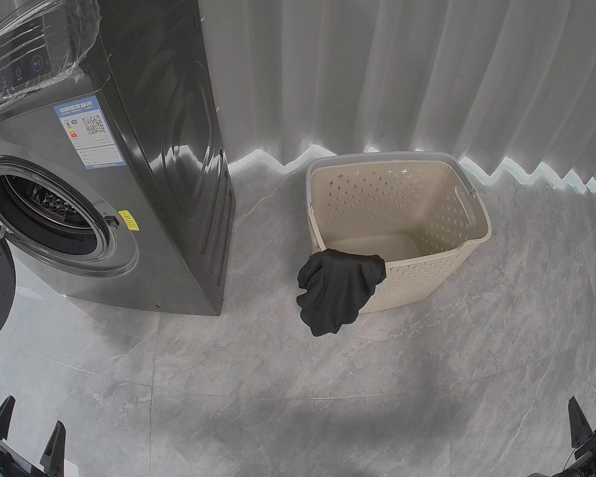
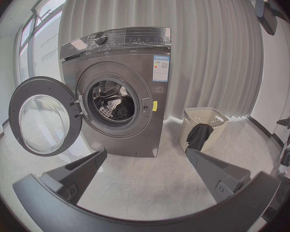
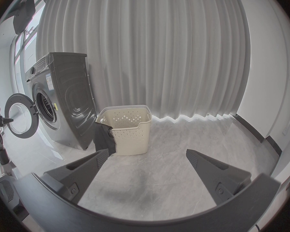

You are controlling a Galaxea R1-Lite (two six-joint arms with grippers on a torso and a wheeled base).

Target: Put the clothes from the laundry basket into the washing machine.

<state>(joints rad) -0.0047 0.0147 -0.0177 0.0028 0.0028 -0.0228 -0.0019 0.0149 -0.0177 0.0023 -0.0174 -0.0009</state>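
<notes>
Washing machine (image 1: 159,134): stands beside the basket, its round door (image 2: 43,116) swung wide, a dark garment (image 2: 121,112) lying in the drum.
Laundry basket (image 1: 414,278): cream, on the floor before a white curtain (image 1: 410,54).
Black garment (image 1: 338,289): draped over the basket's near rim, hanging outside.
Left gripper (image 2: 145,152): fingers spread wide, holding nothing.
Right gripper (image 3: 145,152): fingers spread wide, empty, facing the basket.
</notes>
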